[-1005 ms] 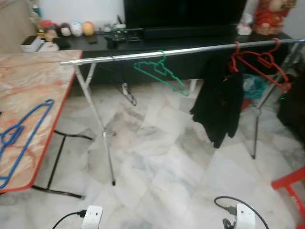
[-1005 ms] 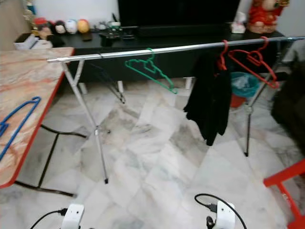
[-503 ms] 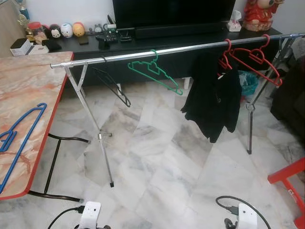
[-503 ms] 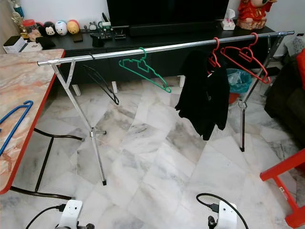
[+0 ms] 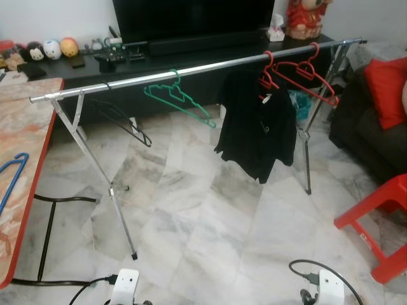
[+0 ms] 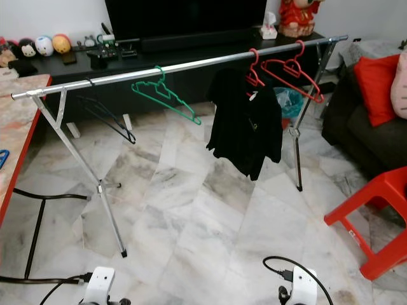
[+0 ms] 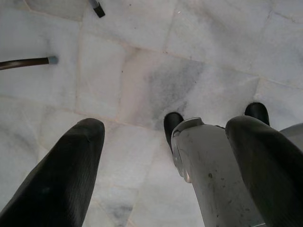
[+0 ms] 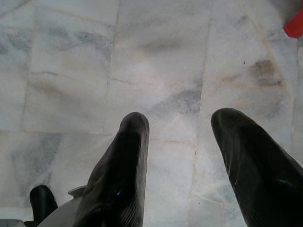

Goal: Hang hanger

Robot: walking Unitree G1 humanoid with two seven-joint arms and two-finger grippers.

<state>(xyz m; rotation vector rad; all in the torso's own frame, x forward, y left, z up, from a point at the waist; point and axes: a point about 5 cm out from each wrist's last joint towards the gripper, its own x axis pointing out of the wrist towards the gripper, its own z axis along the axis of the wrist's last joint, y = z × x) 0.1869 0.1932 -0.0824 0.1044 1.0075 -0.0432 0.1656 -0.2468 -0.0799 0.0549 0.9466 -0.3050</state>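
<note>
A silver clothes rail (image 5: pixel 191 68) on crossed legs spans the room ahead. On it hang a black hanger (image 5: pixel 121 117), a green hanger (image 5: pixel 178 101), a black garment (image 5: pixel 254 130) and two red hangers (image 5: pixel 299 73). A blue hanger (image 5: pixel 11 184) lies on the marble table (image 5: pixel 19 127) at my far left. Both arms hang low, their wrists at the bottom edge. In the wrist views my left gripper (image 7: pixel 168 127) and right gripper (image 8: pixel 181 117) point at the floor, open, with nothing between the fingers.
A black TV stand (image 5: pixel 191 47) with figurines stands behind the rail. A dark sofa with a red cushion (image 5: pixel 388 89) and a red plastic stool (image 5: pixel 375 222) are on the right. Cables are plugged into my wrists.
The camera has turned right: the whole picture slid left. The table and blue hanger went to the left edge, and the sofa and stool came further in. Nothing itself moved.
</note>
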